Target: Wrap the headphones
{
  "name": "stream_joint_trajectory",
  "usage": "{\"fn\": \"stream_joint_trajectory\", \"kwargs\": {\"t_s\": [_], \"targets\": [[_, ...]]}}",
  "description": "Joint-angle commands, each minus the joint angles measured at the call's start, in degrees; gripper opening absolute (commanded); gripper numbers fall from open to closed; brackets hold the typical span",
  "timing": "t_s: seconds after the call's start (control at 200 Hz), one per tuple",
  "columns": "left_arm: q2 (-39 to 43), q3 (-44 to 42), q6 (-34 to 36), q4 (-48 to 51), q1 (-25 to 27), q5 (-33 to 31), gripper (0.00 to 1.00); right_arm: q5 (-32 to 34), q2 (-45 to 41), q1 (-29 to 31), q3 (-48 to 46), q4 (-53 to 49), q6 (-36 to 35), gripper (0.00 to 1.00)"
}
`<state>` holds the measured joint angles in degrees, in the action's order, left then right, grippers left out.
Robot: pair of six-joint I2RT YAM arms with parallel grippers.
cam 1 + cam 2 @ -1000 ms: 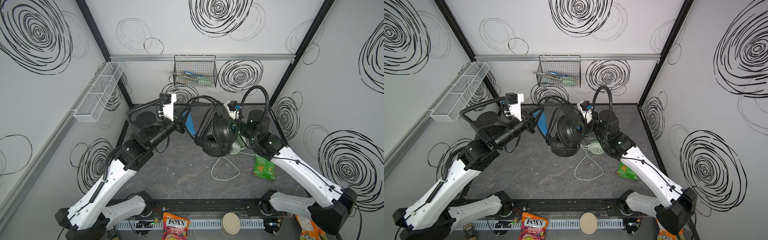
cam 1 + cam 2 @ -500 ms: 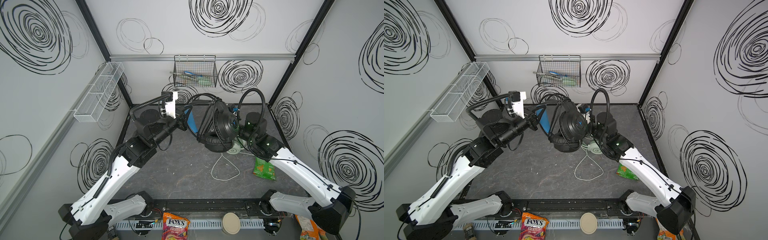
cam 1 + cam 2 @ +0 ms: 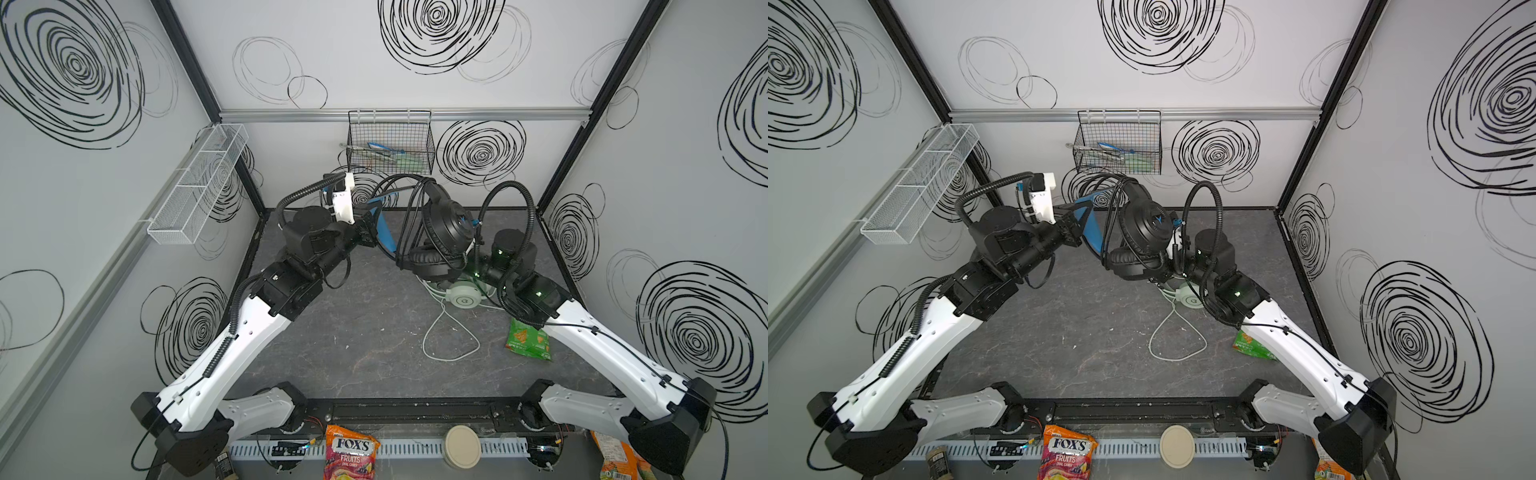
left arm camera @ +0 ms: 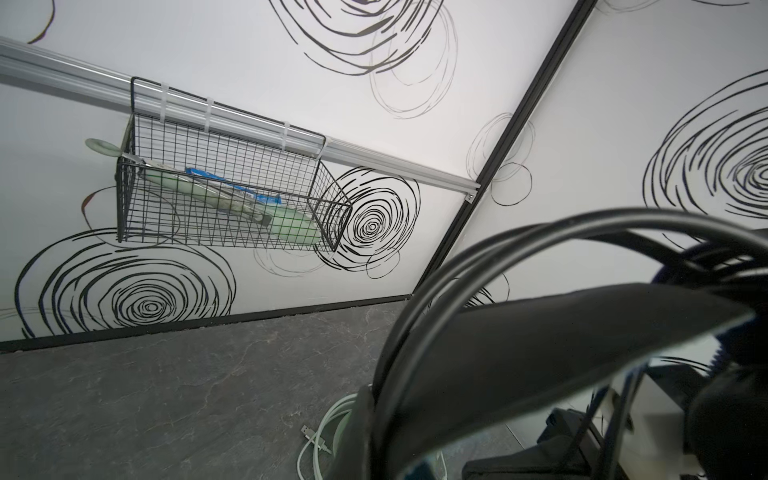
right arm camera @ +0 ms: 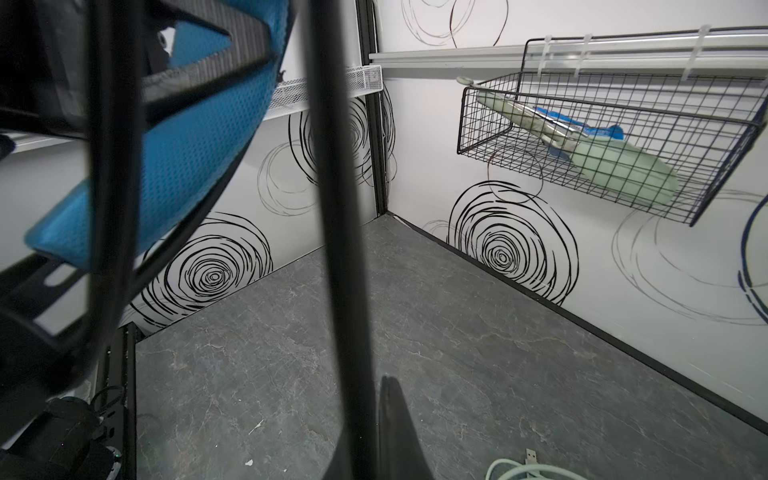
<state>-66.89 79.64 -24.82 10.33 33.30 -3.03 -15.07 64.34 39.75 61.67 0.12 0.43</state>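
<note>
Headphones [image 3: 446,226], black, are held in the air above the back of the grey table [image 3: 357,332], between the two arms. Their blue headband [image 3: 384,232] is pinched in the closed left gripper [image 3: 371,232]. Several strands of black cable [image 3: 409,216] are looped over the headband and ear cups. The right gripper [image 3: 474,254] is closed and mostly hidden behind the ear cups; what it grips cannot be told. Mint-green headphones [image 3: 464,297] are seen lying on the table beneath, with their pale cable [image 3: 451,353] spread in a loose loop toward the front.
</note>
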Motion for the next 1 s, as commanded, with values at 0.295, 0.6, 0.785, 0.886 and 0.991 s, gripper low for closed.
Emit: {"fn": "stream_joint_trajectory", "kwargs": {"t_s": [0.295,0.6,0.785,0.886,0.991], "targets": [[-1.28,5.51,-10.75,-11.11,-3.74,-3.8,0.0,-2.88,-1.05,1.03,-1.52,-0.63,0.8,0.0],[0.26,4.81,-15.87,-14.07,-6.02,3.07,0.0,-1.96,-1.24,-0.08,-2.43,2.3,2.1,0.05],[0.95,3.7,-20.67,-19.22,-6.29,8.72,0.0,-3.3,0.12,-1.88,-1.8,4.88,2.68,0.1],[1.02,3.6,-22.14,-21.07,-5.85,10.42,0.0,-4.53,0.67,-2.61,-1.61,6.52,3.65,0.14],[1.15,3.77,-22.83,-21.87,-5.43,10.9,0.0,-5.42,1.11,-2.79,-1.47,7.85,4.32,0.18]]}}
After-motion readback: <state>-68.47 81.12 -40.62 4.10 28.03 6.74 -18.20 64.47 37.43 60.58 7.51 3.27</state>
